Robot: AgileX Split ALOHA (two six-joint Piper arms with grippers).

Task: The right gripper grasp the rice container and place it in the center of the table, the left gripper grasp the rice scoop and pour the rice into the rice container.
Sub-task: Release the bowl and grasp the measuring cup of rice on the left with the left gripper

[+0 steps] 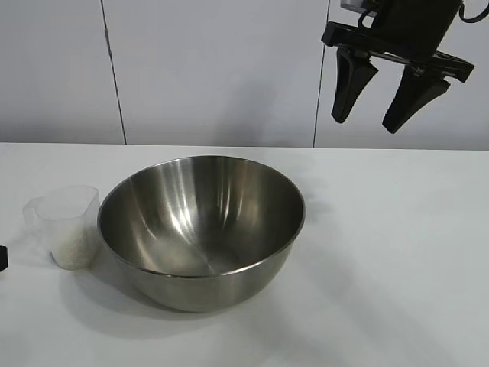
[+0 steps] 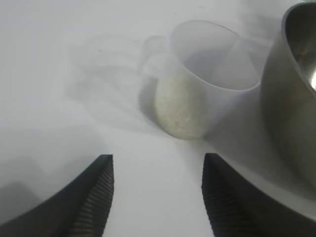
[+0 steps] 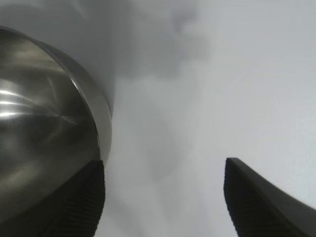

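The rice scoop (image 1: 70, 227) stands upright on the white tabletop (image 1: 397, 267), at about nine o'clock from the rice container (image 1: 202, 229) and just beside its outer wall, a thin gap showing between the two in the exterior view. The steel bowl sits near the middle of the tabletop, mouth up, with nothing visible inside it. White rice (image 1: 74, 248) fills the lower part of the clear cup.

In the left wrist view, the left claw (image 2: 157, 195) is low over the tabletop with its two ribbed fingers parted to a medium gap, holding nothing. The scoop lies straight ahead of it, roughly at twelve to one o'clock from the gap between the fingers, and still short of the tips. The cup's long axis runs vertically, open mouth up; its small side handle (image 2: 154, 49) points away from the bowl, toward about ten o'clock from the cup in that view. The bowl's wall crowds the cup's other side, so the approach likely has to come in along the open side.

The right claw (image 1: 388, 95) hangs high above the tabletop at about two o'clock from the bowl, fingers spread wide and empty. The left arm is plainly the nearer to the scoop, and the grasp is not yet made.
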